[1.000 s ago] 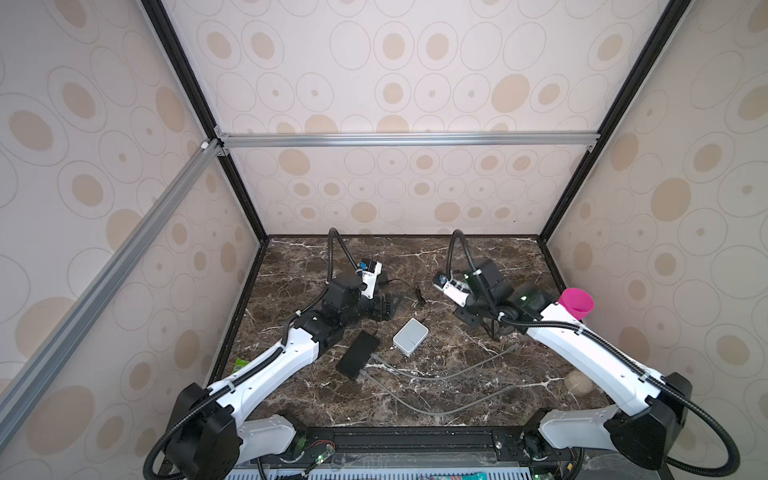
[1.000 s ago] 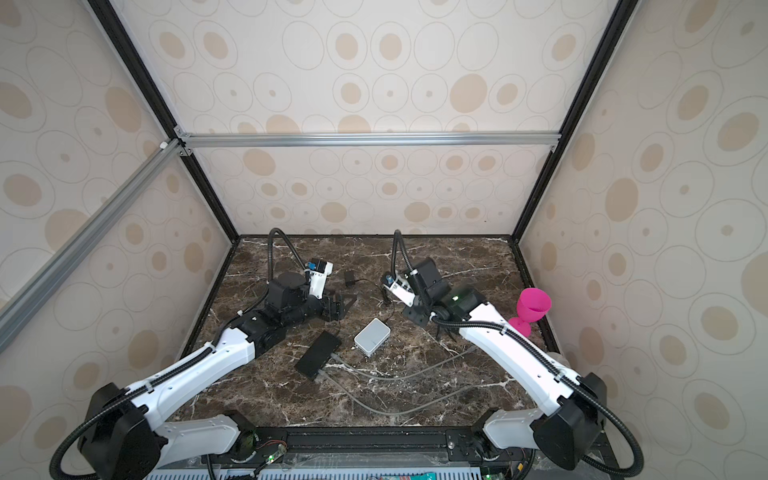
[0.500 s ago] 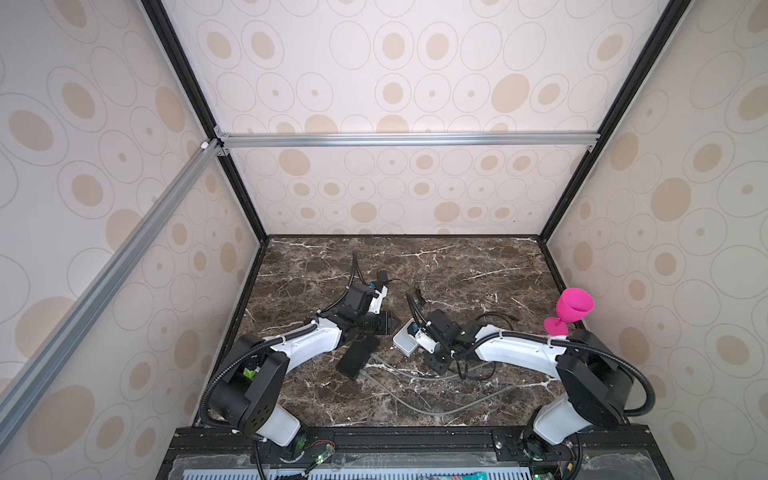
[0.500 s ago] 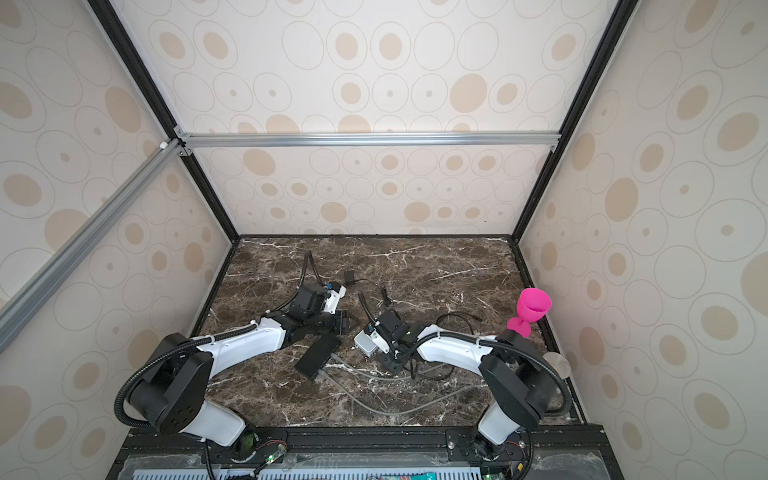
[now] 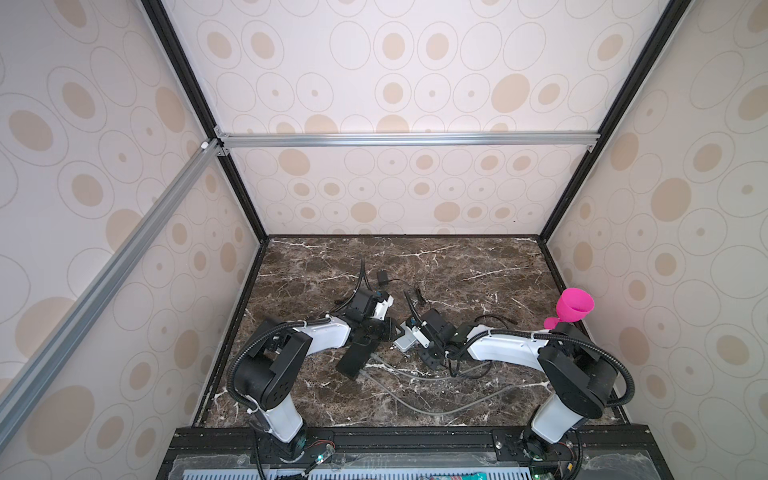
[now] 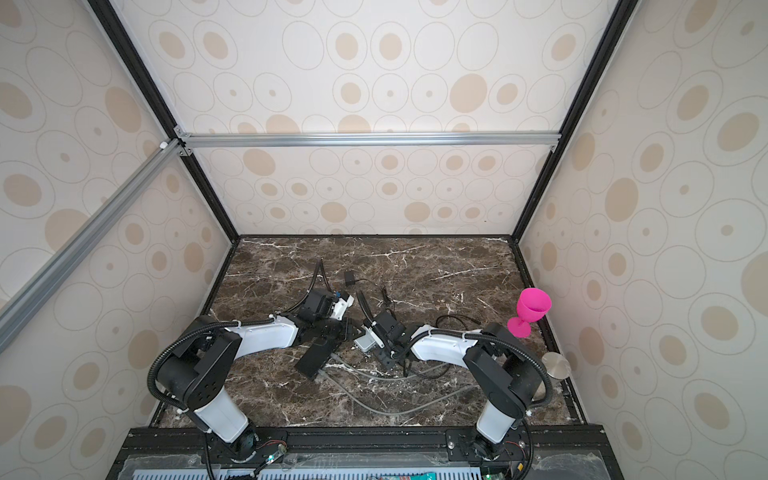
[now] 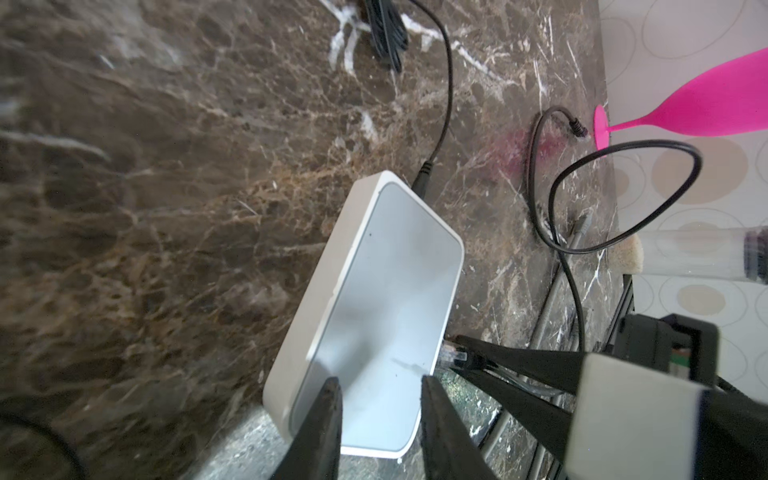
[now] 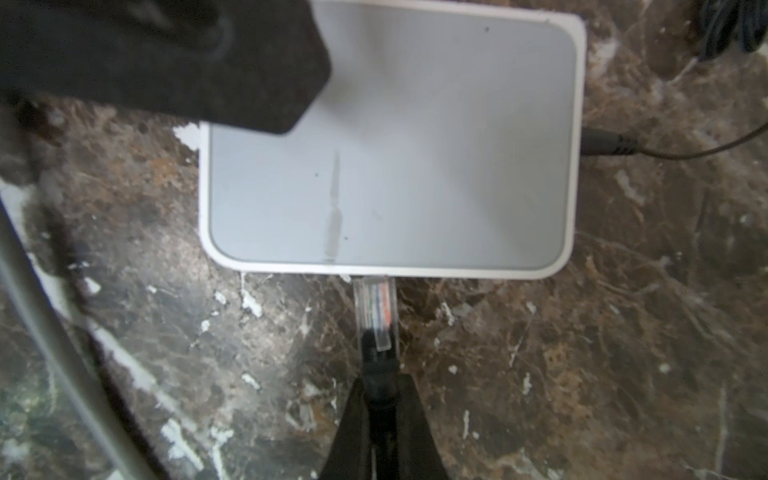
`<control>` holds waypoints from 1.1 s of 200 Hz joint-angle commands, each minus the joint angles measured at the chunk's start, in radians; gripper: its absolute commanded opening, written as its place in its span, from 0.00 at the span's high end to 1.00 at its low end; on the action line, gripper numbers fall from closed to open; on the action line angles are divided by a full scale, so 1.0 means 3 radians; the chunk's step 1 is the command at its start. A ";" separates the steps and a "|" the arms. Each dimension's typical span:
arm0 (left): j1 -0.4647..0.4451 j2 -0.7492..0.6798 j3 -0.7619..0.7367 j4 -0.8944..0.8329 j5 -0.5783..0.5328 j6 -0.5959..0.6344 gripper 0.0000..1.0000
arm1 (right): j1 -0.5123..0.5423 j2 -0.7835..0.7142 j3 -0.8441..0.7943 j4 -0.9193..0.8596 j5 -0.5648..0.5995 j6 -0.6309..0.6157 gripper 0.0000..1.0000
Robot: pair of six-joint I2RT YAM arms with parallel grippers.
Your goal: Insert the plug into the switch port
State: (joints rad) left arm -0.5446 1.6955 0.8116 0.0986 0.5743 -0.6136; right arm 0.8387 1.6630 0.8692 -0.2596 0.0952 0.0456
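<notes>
- Both top views: bright, diffuse, even light; walls (image 5: 415, 62) sit near overexposure, marble floor (image 5: 457, 266) reads darker, shadows are faint.
- Wide-angle perspective stretches the corners.
- Left wrist view: motion blur from 7 to 11 o'clock; soft glare on the switch (image 7: 386, 291).
- Right wrist view: foreground at 10 o'clock is defocused; plug (image 8: 376, 309) is slightly soft.

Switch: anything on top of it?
Only the left gripper, fingers apart over one end of the white switch; contact is unclear. Rest of the top is bare. The corner beneath the gripper is hidden in the right wrist view.
</notes>
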 commanded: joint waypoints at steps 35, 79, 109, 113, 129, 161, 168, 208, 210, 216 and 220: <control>0.0015 0.0161 0.0098 -0.0030 0.0072 0.0033 0.66 | -0.0004 0.0153 0.0068 -0.0146 -0.0021 0.0082 1.00; 0.0019 0.0200 0.0235 -0.0314 -0.0260 0.0199 0.61 | -0.0004 0.0229 0.0168 -0.0282 0.0010 0.0166 1.00; 0.0018 0.0284 0.0306 -0.0430 -0.0326 0.0293 0.61 | -0.0007 0.0235 0.0167 -0.0325 0.0008 0.0216 1.00; 0.0019 0.0286 0.0306 -0.0437 -0.0328 0.0300 0.61 | -0.0008 0.0235 0.0166 -0.0327 0.0011 0.0216 1.00; 0.0019 0.0287 0.0321 -0.0479 -0.0413 0.0336 0.61 | -0.0004 0.0244 0.0165 -0.0375 0.0049 0.0206 1.00; 0.0015 0.0287 0.0373 -0.0632 -0.0565 0.0451 0.61 | -0.0011 0.0237 0.0176 -0.0483 0.0129 0.0196 1.00; 0.0015 0.0294 0.0378 -0.0656 -0.0578 0.0471 0.61 | -0.0014 0.0230 0.0178 -0.0492 0.0134 0.0194 1.00; 0.0015 0.0330 0.0348 -0.0619 -0.0476 0.0500 0.62 | -0.0014 0.0238 0.0221 -0.0499 0.0089 0.0208 1.00; 0.0015 0.0337 0.0349 -0.0614 -0.0463 0.0498 0.62 | -0.0011 0.0247 0.0228 -0.0500 0.0090 0.0210 1.00; 0.0019 0.0358 0.0347 -0.0612 -0.0434 0.0499 0.62 | -0.0012 0.0268 0.0257 -0.0508 0.0087 0.0209 1.00; 0.0017 0.0377 0.0343 -0.0613 -0.0411 0.0498 0.62 | -0.0013 0.0284 0.0277 -0.0514 0.0083 0.0206 1.00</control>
State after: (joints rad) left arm -0.5446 1.7527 0.9241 0.0051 0.4671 -0.4946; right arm 0.8364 1.7042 0.9348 -0.3347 0.1173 0.0933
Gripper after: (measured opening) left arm 0.383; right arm 0.095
